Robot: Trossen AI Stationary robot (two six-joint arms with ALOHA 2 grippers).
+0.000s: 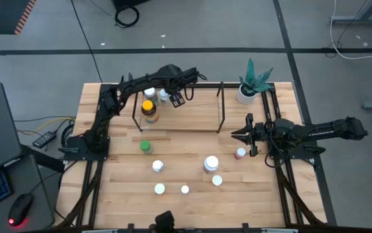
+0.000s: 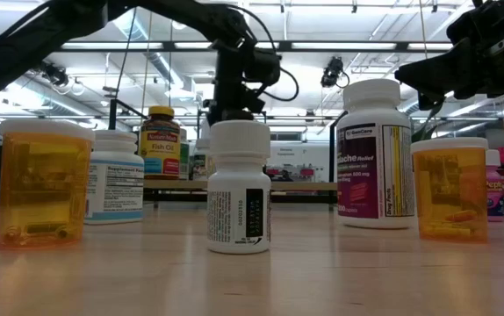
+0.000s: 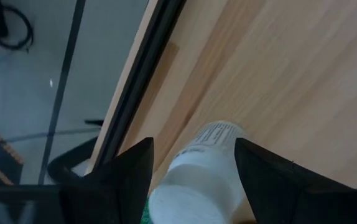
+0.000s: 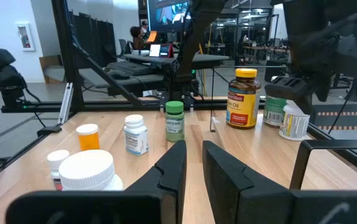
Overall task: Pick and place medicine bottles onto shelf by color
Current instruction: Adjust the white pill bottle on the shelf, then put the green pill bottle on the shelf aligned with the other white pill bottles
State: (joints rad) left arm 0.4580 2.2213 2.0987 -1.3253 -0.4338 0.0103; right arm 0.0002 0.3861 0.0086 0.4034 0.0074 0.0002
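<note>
My left gripper [image 1: 174, 97] reaches over the light-wood shelf [image 1: 192, 111] and is part open around a white bottle [image 3: 197, 174]. That bottle also shows in the right wrist view [image 4: 293, 124]. A yellow-capped bottle [image 1: 148, 110] and a white-capped one [image 1: 150, 94] stand on the shelf beside it. My right gripper [image 1: 235, 134] is shut and empty, level above the table right of the shelf. On the table stand a green-capped bottle [image 1: 146, 147], a pink one [image 1: 240, 153] and several white-capped ones [image 1: 210, 164]. My left gripper draws away from the white bottle with its two fingers part open. The fingers come from above, pointing down. The bottle is below them, base toward the shelf board [image 3: 290, 74]. Whether the base touches the board I cannot tell.
The shelf's thin black rods [image 1: 222, 107] rise at its corners. A white pot with a green plant [image 1: 247, 90] stands at the far right corner. In the low view, orange bottles [image 2: 41, 180] and a tall purple-labelled bottle [image 2: 375, 154] stand near the front.
</note>
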